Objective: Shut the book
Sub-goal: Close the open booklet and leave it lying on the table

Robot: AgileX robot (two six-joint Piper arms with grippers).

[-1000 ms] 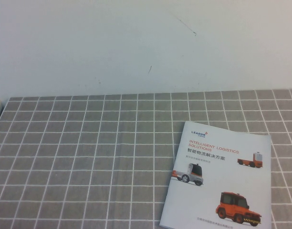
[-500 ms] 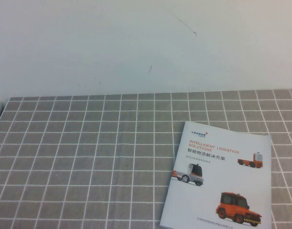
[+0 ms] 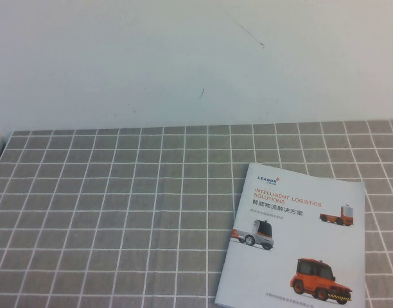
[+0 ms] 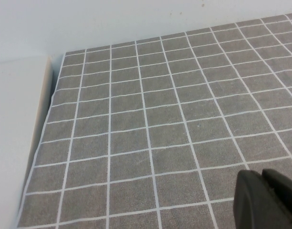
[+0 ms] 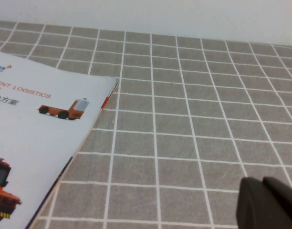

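A white booklet (image 3: 293,240) with pictures of orange and white vehicles lies flat and closed, cover up, on the grey checked cloth at the front right of the table. Its far right corner also shows in the right wrist view, booklet (image 5: 36,129). Neither arm appears in the high view. My left gripper (image 4: 263,179) hovers over bare cloth at the table's left side, fingers together, holding nothing. My right gripper (image 5: 263,183) hangs over bare cloth just right of the booklet, fingers together and empty.
The grey cloth with white grid lines (image 3: 119,212) covers the table up to a white wall (image 3: 183,58) at the back. A white ledge (image 4: 17,138) borders the cloth's left edge near the left gripper.
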